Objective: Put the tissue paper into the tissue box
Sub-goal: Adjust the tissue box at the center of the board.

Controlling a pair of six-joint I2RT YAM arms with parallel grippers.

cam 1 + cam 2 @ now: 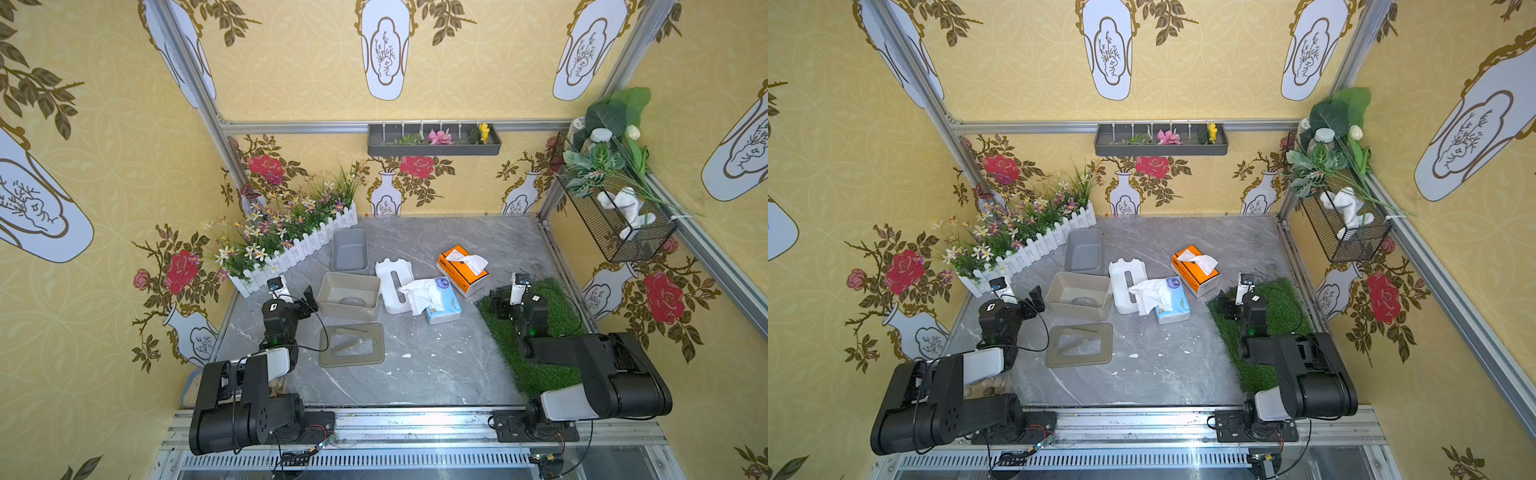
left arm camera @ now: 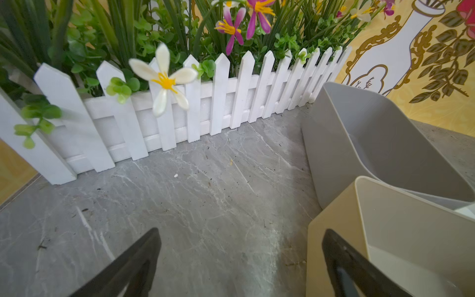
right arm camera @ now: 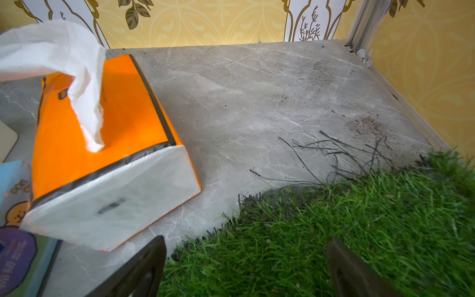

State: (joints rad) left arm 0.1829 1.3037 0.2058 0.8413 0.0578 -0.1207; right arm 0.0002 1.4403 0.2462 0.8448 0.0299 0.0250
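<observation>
While the left gripper [image 2: 241,232] and right gripper [image 3: 246,240] stand jaws apart, pinching only the loose tissue [image 1: 422,293] may tear it off the pack [image 1: 446,311].

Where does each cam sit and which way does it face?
Top views: high over the front rail, looking down at the table toward the back wall; left arm and right arm show whole in both.
Left wrist: low over the table, facing the white fence, grey bin and beige box; open left gripper fingertips show.
Right wrist: low over the grass mat, facing the orange tissue pack and back wall; open right gripper fingertips show.
Shared: top views also show the fence, box, pack.
</observation>
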